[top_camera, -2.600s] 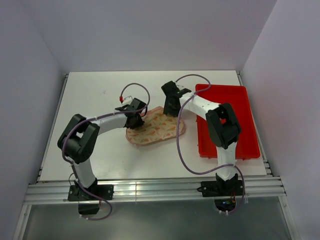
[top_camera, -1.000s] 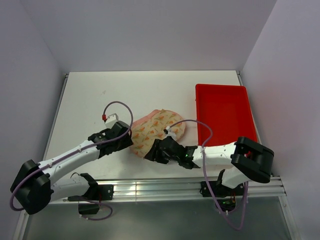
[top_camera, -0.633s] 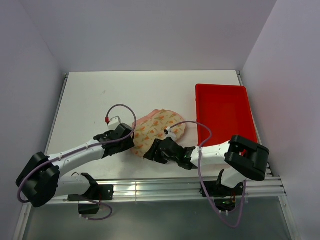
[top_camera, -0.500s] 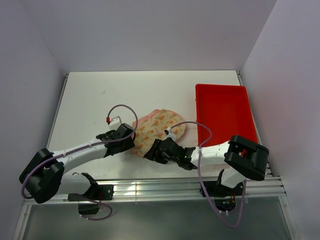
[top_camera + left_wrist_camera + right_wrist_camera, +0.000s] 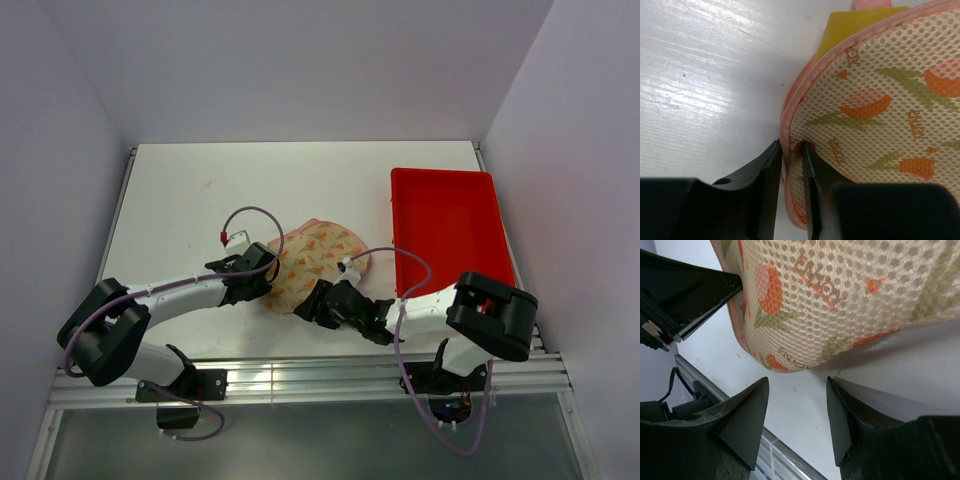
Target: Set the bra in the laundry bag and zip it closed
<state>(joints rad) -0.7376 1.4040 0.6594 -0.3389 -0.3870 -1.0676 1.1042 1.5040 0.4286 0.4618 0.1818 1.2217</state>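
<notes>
The soft, peanut-shaped pink laundry bag is made of holey mesh with orange flowers. It lies on the flat white table near the shiny red plastic tray. The left gripper pinches its bumpy pink zipper edge, fingers nearly together. A smooth mustard-yellow bra corner pokes out (the rest is hidden). The right gripper is open, holding nothing, right beside the bag.

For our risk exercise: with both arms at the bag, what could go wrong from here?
The left gripper pinches only the thin pink rim of the laundry bag; it may slip off. A corner of the yellow bra pokes out beside the zipper and could jam it. The right gripper is open, so the bag might drag.
</notes>
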